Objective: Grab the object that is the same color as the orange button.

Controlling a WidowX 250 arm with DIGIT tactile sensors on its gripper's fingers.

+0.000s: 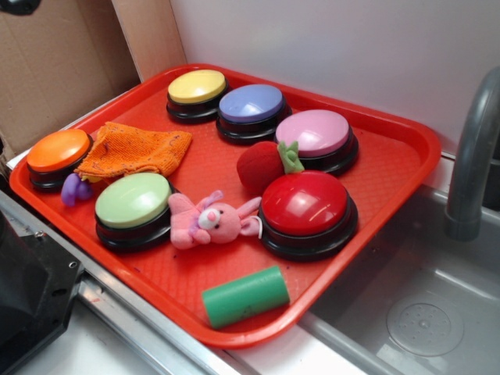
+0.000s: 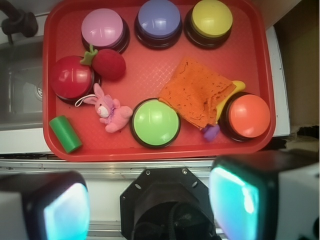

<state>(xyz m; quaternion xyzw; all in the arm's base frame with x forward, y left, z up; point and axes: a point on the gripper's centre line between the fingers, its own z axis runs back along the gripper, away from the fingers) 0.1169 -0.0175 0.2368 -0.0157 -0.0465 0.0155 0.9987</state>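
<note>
Orange knitted cloth (image 2: 199,91) lies crumpled beside the orange button (image 2: 249,116); hand (image 2: 150,200) spread, empty.

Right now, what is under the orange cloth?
A yellow banana toy pokes out from under the cloth, next to the orange button. Most of the toy is covered, so how far it runs underneath, or whether anything else lies there, can't be seen.

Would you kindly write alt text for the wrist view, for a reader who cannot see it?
Seen from above, a red tray holds six dome buttons; an orange cloth lies crumpled beside the orange button. A pink bunny, plush strawberry and green cylinder lie left; the open claw frames the bottom edge.
</note>
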